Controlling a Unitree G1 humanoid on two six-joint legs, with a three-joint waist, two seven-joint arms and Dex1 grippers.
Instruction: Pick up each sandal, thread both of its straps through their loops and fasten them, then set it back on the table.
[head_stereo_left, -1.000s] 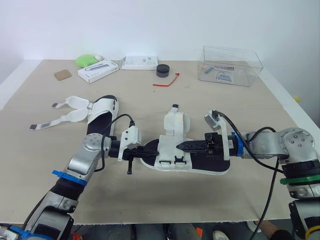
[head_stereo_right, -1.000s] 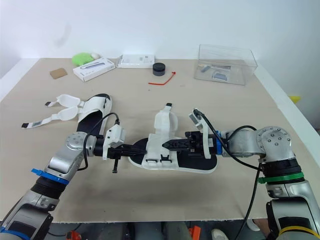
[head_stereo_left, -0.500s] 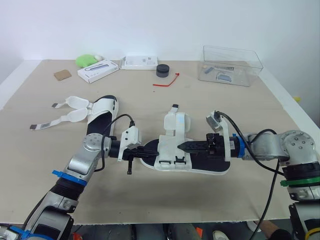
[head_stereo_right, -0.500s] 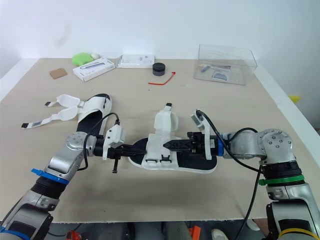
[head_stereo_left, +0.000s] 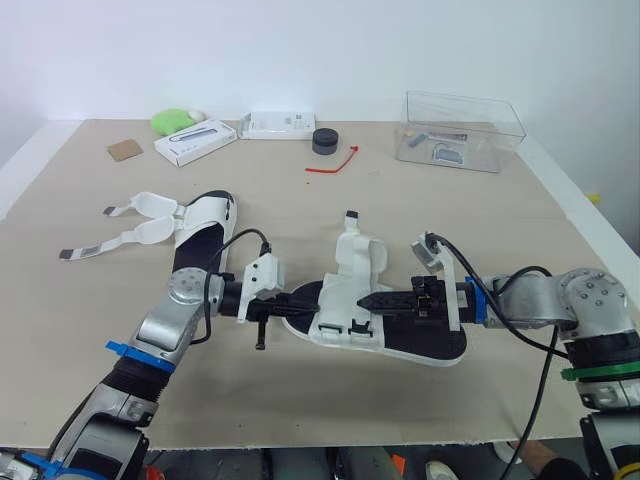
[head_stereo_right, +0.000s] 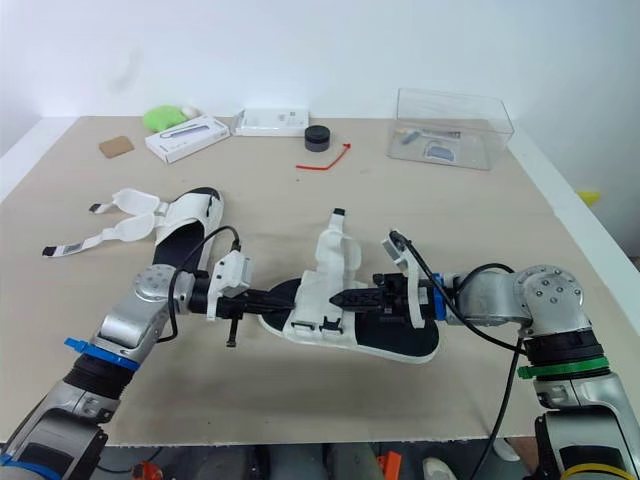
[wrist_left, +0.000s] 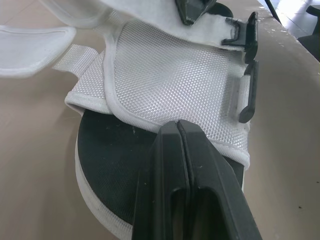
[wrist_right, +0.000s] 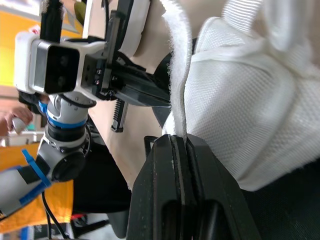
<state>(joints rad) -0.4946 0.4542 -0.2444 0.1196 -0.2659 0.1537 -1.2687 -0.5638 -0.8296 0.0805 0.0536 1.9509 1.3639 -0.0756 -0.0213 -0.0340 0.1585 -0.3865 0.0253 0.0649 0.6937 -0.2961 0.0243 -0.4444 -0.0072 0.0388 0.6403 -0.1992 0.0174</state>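
Two sandals on the tabletop (head_stereo_left: 470, 205). Middle sandal (head_stereo_left: 425, 342) close to the near edge, black insole up, lying between the two grippers. Left sandal (head_stereo_left: 203, 232) a little farther off, its two open straps (head_stereo_left: 118, 238) spread flat toward the left, well apart from both grippers.

Two grippers, both at the middle sandal:
- Left gripper (wrist_left: 178, 125): clenched, no gap between the fingers. Reaches in from the left over the black insole, tips against the rim of the white mesh flap (wrist_left: 170, 75). Cannot tell whether anything is pinched there.
- Right gripper (wrist_right: 179, 141): reaches in from the right, clamped on the white strap (wrist_right: 180, 70), the strap's edge squeezed between the fingers. Strap standing up from the sandal toward the far side.

Two black loops (wrist_left: 245, 97) side by side on the flap's near edge.

Along the far side, left to right:
- one cardboard piece (head_stereo_left: 125, 150)
- one green lump (head_stereo_left: 174, 120)
- two white boxes (head_stereo_left: 196, 141), side by side, all but touching
- one black puck (head_stereo_left: 325, 141)
- one red tie (head_stereo_left: 333, 163), just near of the puck
- one clear box (head_stereo_left: 462, 131), at the far right
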